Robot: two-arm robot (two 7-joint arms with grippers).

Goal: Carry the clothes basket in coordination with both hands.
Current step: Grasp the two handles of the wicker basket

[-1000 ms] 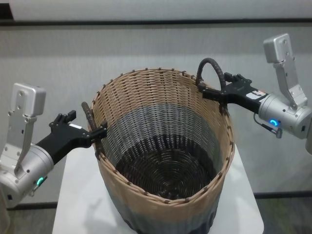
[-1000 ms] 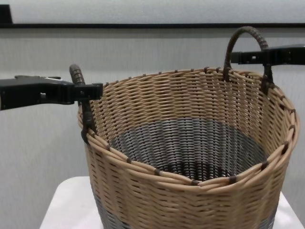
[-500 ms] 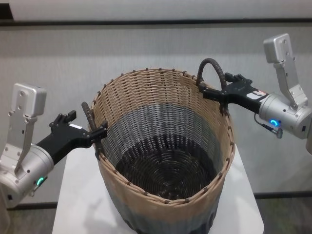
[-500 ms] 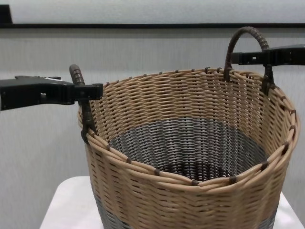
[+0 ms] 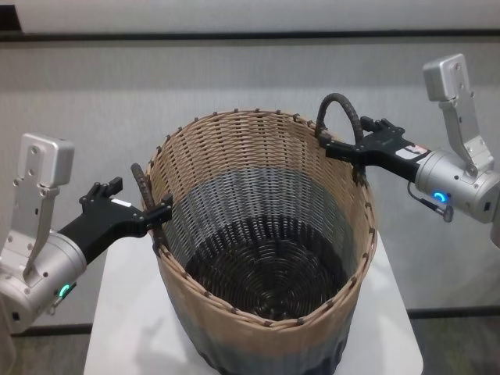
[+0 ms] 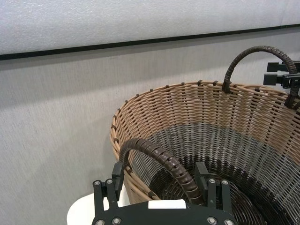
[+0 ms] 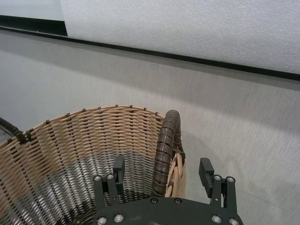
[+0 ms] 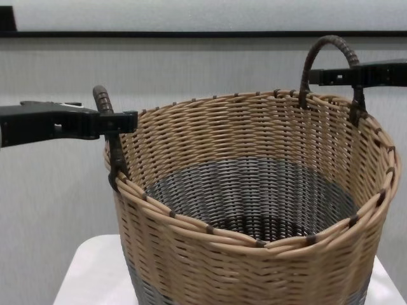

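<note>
The clothes basket (image 5: 234, 119), round woven wicker with a tan upper part and a grey band, stands on a small white table (image 5: 125, 312). My left gripper (image 5: 160, 211) is open at the basket's left rim. Its fingers straddle the dark wrapped left handle (image 6: 154, 152) with gaps on both sides. My right gripper (image 5: 344, 148) is open at the far right rim, and the upright right handle (image 7: 168, 136) rises between its fingers (image 7: 205, 168) without being squeezed. The chest view shows both black grippers reaching in level at the handles (image 8: 102, 98) (image 8: 327, 43).
A pale wall with a dark horizontal strip (image 5: 250, 35) runs close behind the basket. The basket covers most of the white table top (image 8: 89, 273), leaving narrow margins at its sides. The basket's inside holds nothing.
</note>
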